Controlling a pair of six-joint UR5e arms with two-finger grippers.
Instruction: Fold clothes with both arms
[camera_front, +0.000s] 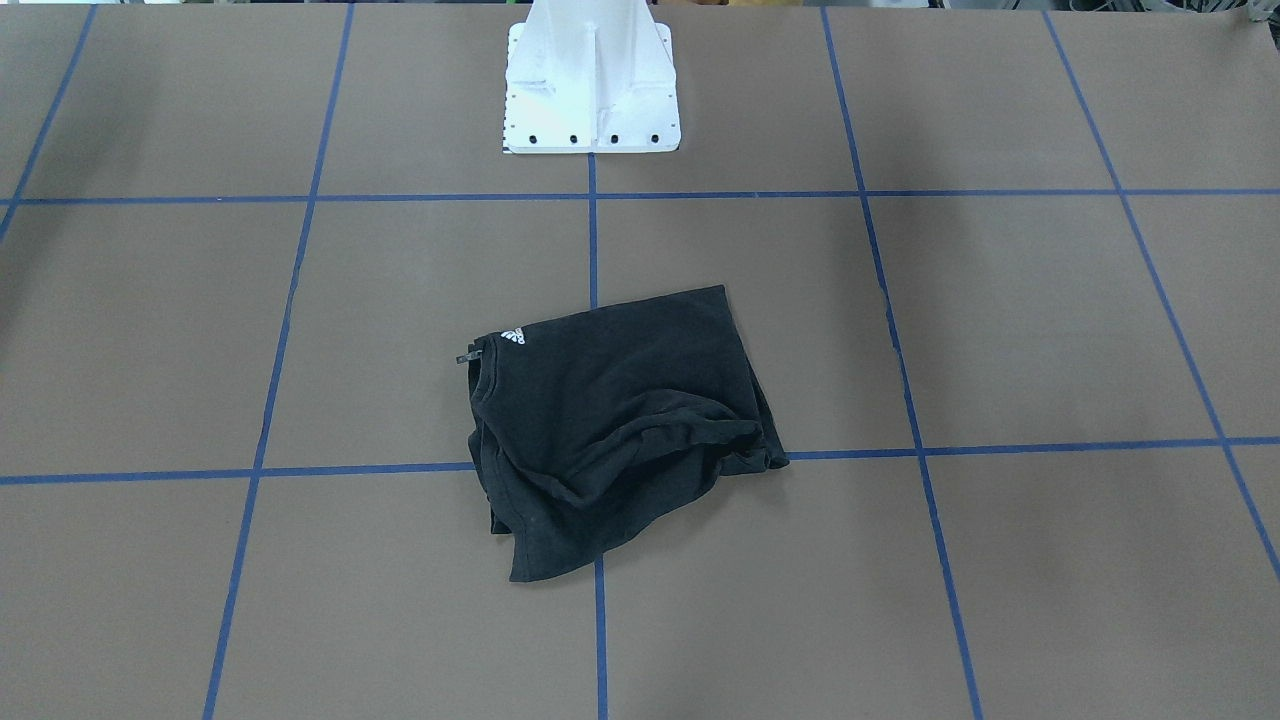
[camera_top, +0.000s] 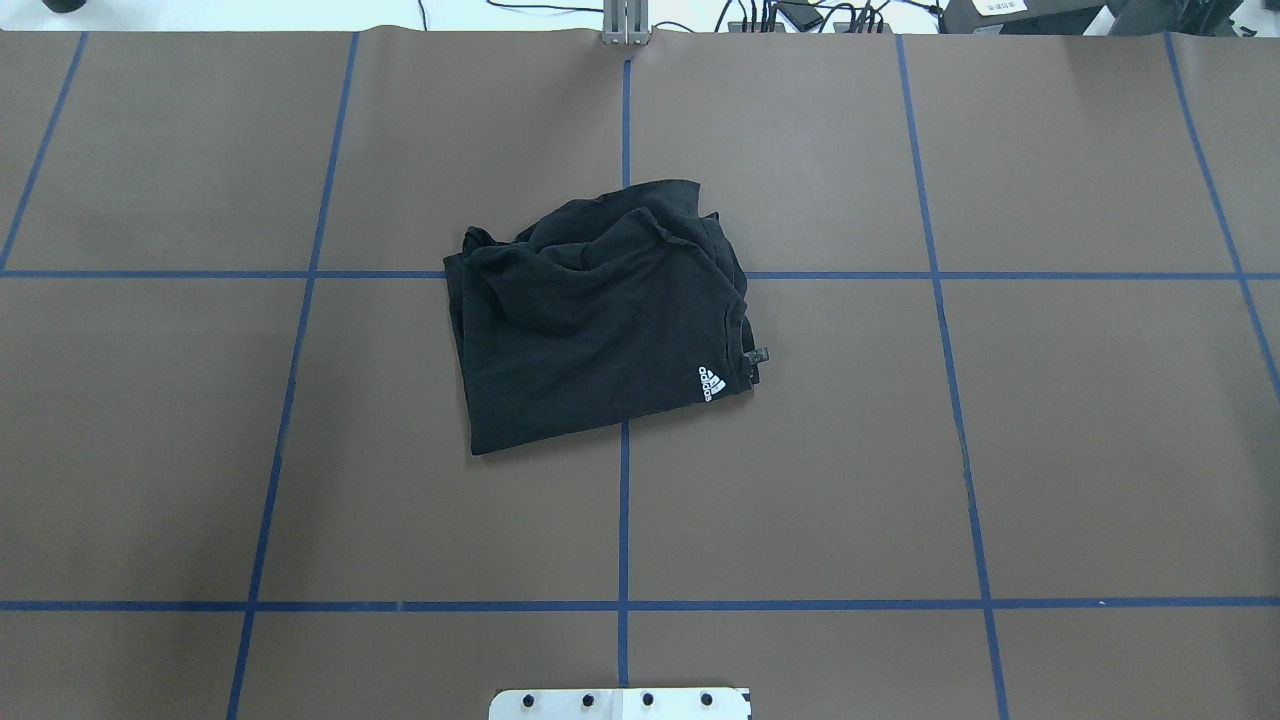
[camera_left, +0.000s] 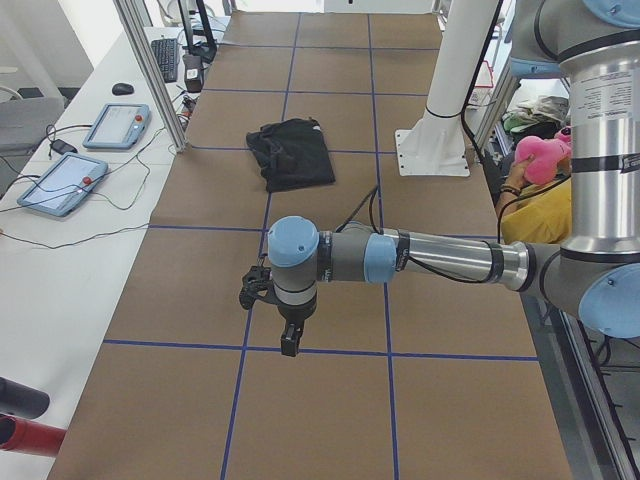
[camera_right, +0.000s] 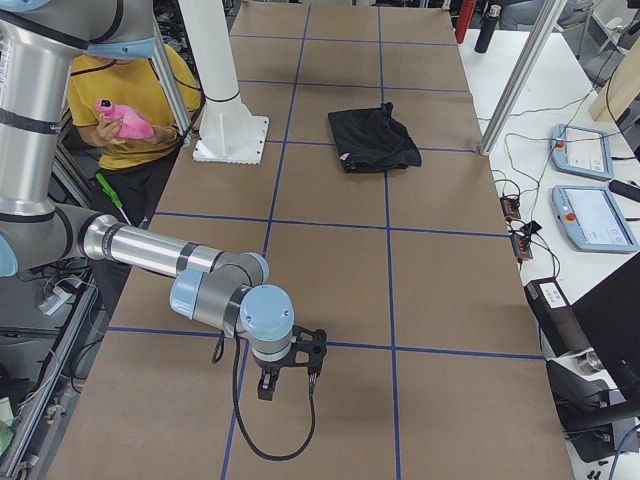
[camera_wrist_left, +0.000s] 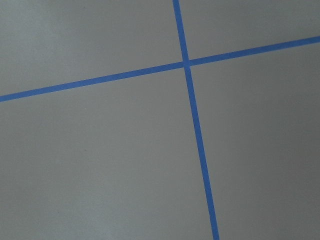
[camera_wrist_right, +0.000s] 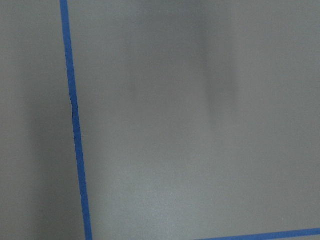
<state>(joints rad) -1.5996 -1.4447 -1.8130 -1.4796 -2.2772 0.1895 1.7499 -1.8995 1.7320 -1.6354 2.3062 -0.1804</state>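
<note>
Shirt (camera_top: 600, 320) rumpled, half-folded, I judge | left hand (camera_left: 288, 340), right hand (camera_right: 283, 372) far from shirt, can't tell if parted | next: reach shirt's edges.

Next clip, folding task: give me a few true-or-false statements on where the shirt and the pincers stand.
1. The black T-shirt covers a crossing of blue tape lines. True.
2. Its white logo faces up. True.
3. The left pincer grips the shirt. False: it hangs over bare table, well apart from it.
4. The shirt lies spread flat, sleeves out. False: it is bundled and creased.
</note>
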